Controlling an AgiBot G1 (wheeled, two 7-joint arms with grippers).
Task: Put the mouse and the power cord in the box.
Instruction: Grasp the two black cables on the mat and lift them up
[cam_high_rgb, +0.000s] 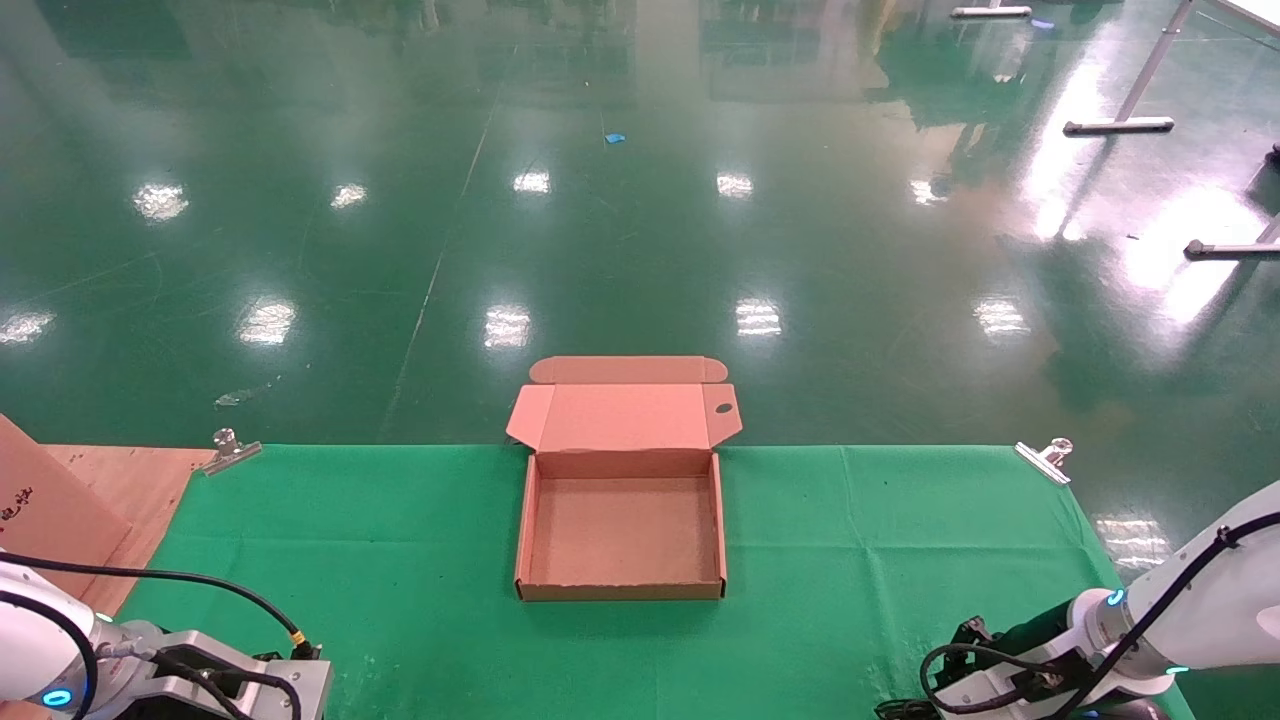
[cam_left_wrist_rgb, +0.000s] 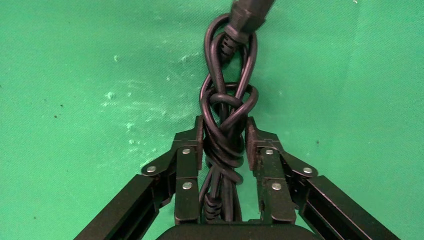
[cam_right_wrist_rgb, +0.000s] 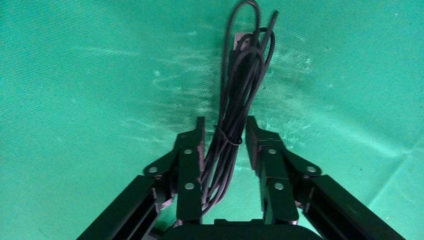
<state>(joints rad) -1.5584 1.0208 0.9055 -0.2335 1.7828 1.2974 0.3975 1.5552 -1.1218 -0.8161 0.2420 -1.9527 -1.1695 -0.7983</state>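
The brown cardboard box (cam_high_rgb: 621, 590) sits open in the middle of the green cloth, its lid folded back. In the left wrist view the power cord (cam_left_wrist_rgb: 226, 102), a thick knotted black bundle with its plug (cam_left_wrist_rgb: 248, 14) at the far end, lies on the cloth. My left gripper (cam_left_wrist_rgb: 224, 136) is open, its pads close on either side of the bundle. In the right wrist view a thin black tied cable (cam_right_wrist_rgb: 239, 85), the mouse's, runs between the pads of my open right gripper (cam_right_wrist_rgb: 225, 136), with a gap on one side. The mouse body is hidden.
Both arms (cam_high_rgb: 200, 685) (cam_high_rgb: 1040, 680) are low at the near edge of the table, left and right of the box. Metal clips (cam_high_rgb: 230, 449) (cam_high_rgb: 1045, 460) hold the cloth at the far corners. A wooden board (cam_high_rgb: 100, 500) lies at the far left.
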